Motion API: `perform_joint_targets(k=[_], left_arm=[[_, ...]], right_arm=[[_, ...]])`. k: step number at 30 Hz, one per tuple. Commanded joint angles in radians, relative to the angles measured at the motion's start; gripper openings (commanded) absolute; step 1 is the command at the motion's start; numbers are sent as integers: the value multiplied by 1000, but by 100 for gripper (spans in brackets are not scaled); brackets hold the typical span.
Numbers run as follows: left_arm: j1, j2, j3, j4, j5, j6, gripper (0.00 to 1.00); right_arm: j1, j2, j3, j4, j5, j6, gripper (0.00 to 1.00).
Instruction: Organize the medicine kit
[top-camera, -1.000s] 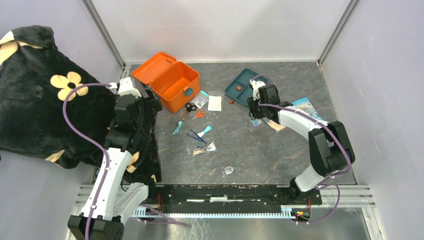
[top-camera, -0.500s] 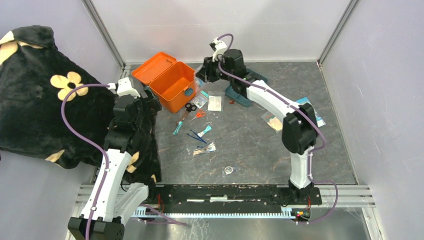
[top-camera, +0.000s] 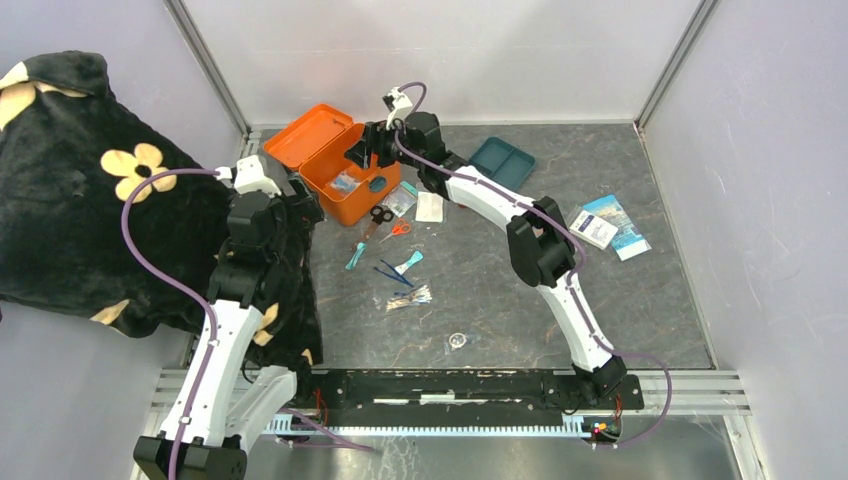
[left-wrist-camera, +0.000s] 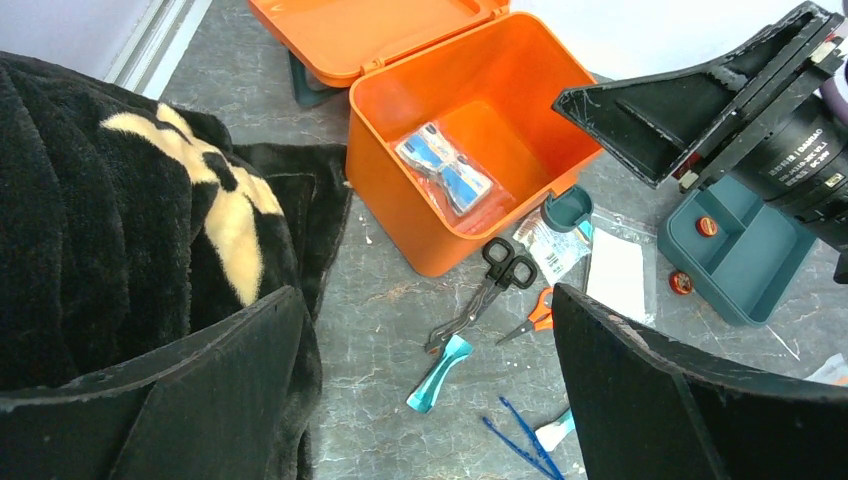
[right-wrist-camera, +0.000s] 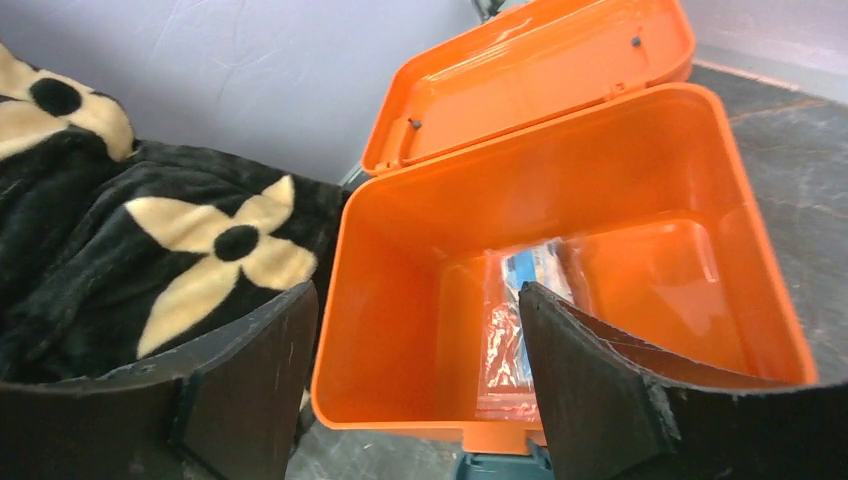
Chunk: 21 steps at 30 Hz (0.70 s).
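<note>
The medicine kit (top-camera: 345, 170) is an orange box with its lid (top-camera: 305, 135) swung back, standing at the back left of the table. A clear packet (right-wrist-camera: 512, 325) with blue and white contents lies on its floor, also visible in the left wrist view (left-wrist-camera: 446, 176). My right gripper (top-camera: 363, 150) hangs over the kit's opening; its jaws (right-wrist-camera: 418, 300) are open with nothing between them. My left gripper (top-camera: 303, 208) is wide open beside the kit, over the blanket's edge, and holds nothing (left-wrist-camera: 425, 330).
A black flowered blanket (top-camera: 90, 190) covers the left side. Black scissors (left-wrist-camera: 497, 283), orange scissors (left-wrist-camera: 537, 311), a teal tool (left-wrist-camera: 440, 372), blue tweezers (left-wrist-camera: 525, 442) and a white gauze packet (left-wrist-camera: 618, 276) lie in front of the kit. A teal tray (top-camera: 503, 162) sits at the back; boxed packets (top-camera: 602, 226) lie right.
My right arm swung from the table's right side across to the kit. Its jaws have opened wider, and the packet now lies in the box, which was empty before. The left arm stayed still.
</note>
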<state>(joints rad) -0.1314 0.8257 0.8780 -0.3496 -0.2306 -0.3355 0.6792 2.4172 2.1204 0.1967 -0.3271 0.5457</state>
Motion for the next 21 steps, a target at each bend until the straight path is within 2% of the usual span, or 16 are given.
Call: perform_joint_targets(k=[1, 5, 8, 12, 14, 15, 18, 21], left_arm=[[-2, 0, 26, 19, -5, 28, 100], [-2, 29, 26, 28, 46, 33, 100], [-2, 62, 29, 41, 100, 33, 100], [-5, 127, 36, 108, 316, 25, 100], [-49, 187, 62, 134, 371, 4, 100], [-100, 209, 90, 128, 355, 7, 100], [-292, 340, 202, 80, 173, 28, 100], [-358, 472, 268, 65, 143, -47, 100]], right_arm=[[-10, -116, -10, 42, 54, -124, 82], [-40, -359, -271, 25, 142, -227, 83], [-81, -538, -499, 24, 161, -209, 83], [-139, -768, -770, -54, 220, -202, 82], [-162, -889, -951, -75, 281, -190, 83], [-172, -940, -1029, -77, 315, -183, 83], [-214, -1089, -1256, -82, 393, -167, 83], [-256, -1192, -1398, -135, 414, -189, 83]])
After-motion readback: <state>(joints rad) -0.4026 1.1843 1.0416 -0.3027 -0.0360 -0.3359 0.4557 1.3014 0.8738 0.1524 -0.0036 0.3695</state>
